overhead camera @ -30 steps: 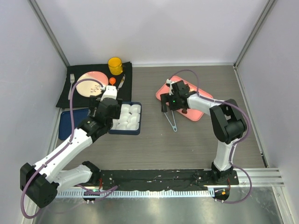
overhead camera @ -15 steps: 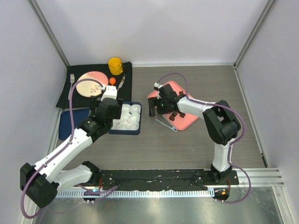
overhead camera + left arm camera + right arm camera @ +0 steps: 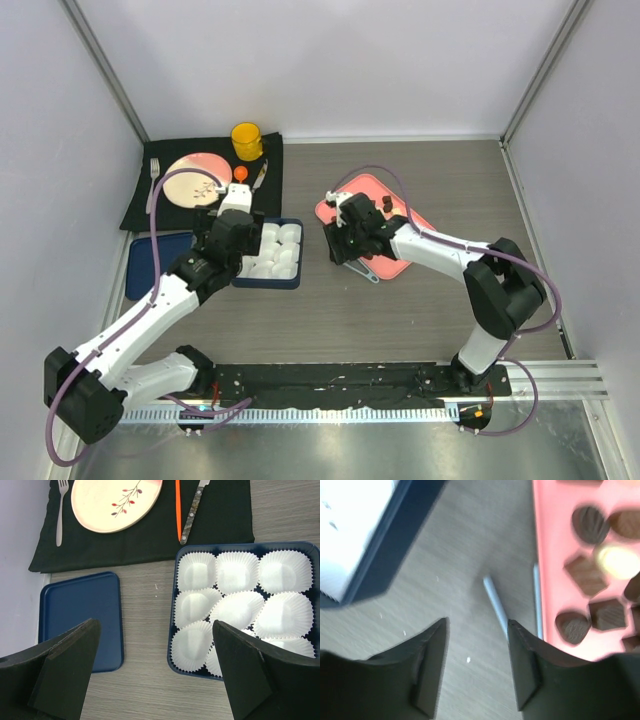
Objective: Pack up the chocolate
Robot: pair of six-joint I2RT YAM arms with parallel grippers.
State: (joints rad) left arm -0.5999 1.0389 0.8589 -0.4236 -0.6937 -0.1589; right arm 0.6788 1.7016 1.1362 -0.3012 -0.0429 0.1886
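Several dark brown pieces and a couple of cream pieces of chocolate [image 3: 586, 575] lie on a pink tray [image 3: 550, 555]; from above the chocolate [image 3: 386, 205] shows on the tray [image 3: 335, 208] right of centre. My right gripper [image 3: 338, 245] hangs at the tray's left edge. In its wrist view the gripper [image 3: 477, 622] is open over bare table, and a thin pair of tongs [image 3: 495, 605] runs past its right fingertip. My left gripper [image 3: 225, 240] is wide open [image 3: 155, 625], high over the table between the blue lid and the box.
A blue box [image 3: 176, 580] full of white paper cups [image 3: 237, 607] sits left of centre, with a flat blue lid [image 3: 80, 610] beside it. Behind lie a black mat [image 3: 140, 210] with a plate [image 3: 195, 178], a fork [image 3: 154, 170] and a yellow cup [image 3: 247, 140]. The tongs [image 3: 365, 268] lie below the tray.
My right gripper has swung left from over the tray to its left edge, and its jaws have narrowed. The pink tray and tongs have shifted slightly left. The left arm has stayed still.
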